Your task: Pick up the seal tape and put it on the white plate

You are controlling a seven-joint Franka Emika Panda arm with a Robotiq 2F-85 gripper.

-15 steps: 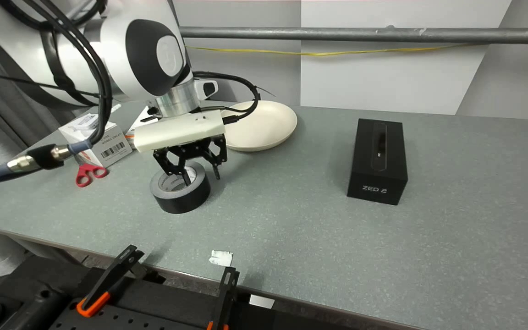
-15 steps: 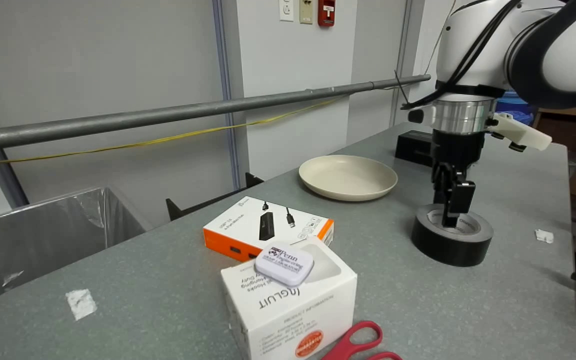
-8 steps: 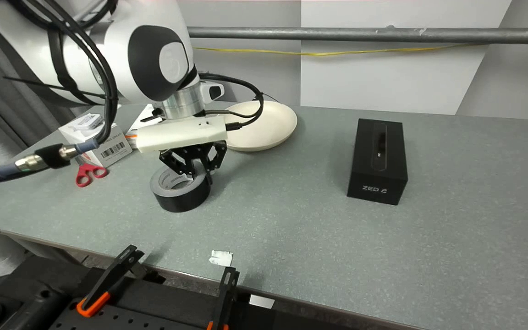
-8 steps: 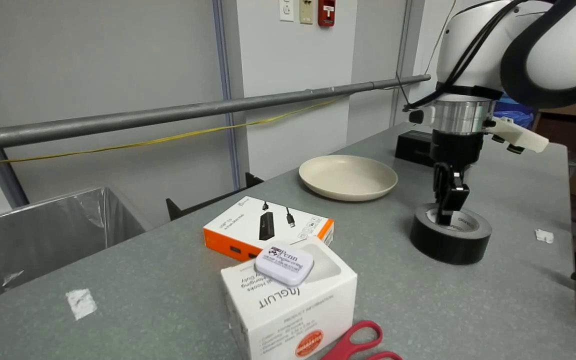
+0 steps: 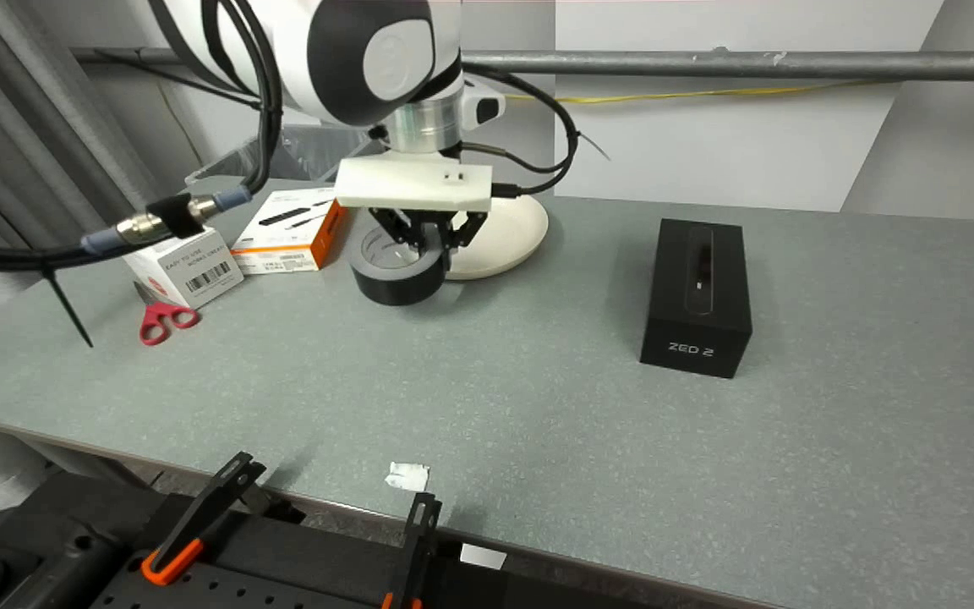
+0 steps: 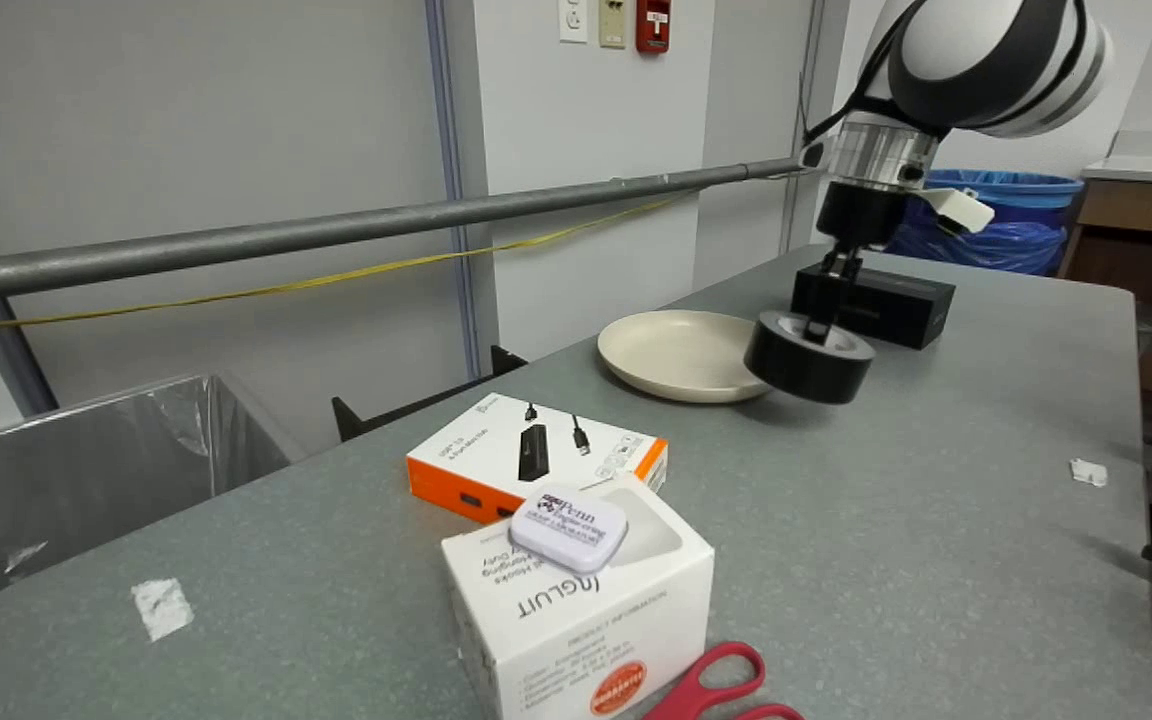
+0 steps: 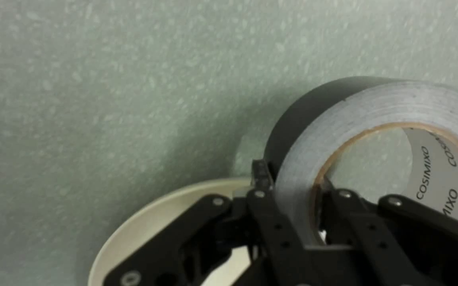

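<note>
The seal tape [image 6: 804,372], a black ring roll, hangs above the table beside the white plate [image 6: 678,352], slightly tilted. My gripper [image 6: 820,328] is shut on one side of its wall. In the wrist view the gripper [image 7: 294,186] has one finger inside the ring and one outside, pinching the seal tape [image 7: 408,104] between them. The cream white plate [image 7: 133,232] lies below and to the lower left there, partly hidden by the fingers. In an exterior view, the seal tape [image 5: 400,290] overlaps the near-left side of the plate [image 5: 511,237], which my gripper [image 5: 436,241] partly covers.
A black rectangular box [image 5: 697,296] stands right of the plate. On the other side are an orange-and-white box [image 6: 526,450], a white box [image 6: 586,610] bearing a small tin [image 6: 568,527], and red scissors [image 5: 167,321]. A metal pipe [image 5: 749,64] runs along the wall.
The jaws went from standing apart around the tape's wall to shut on it. Then the arm lifted the tape off the table and carried it toward the plate.
</note>
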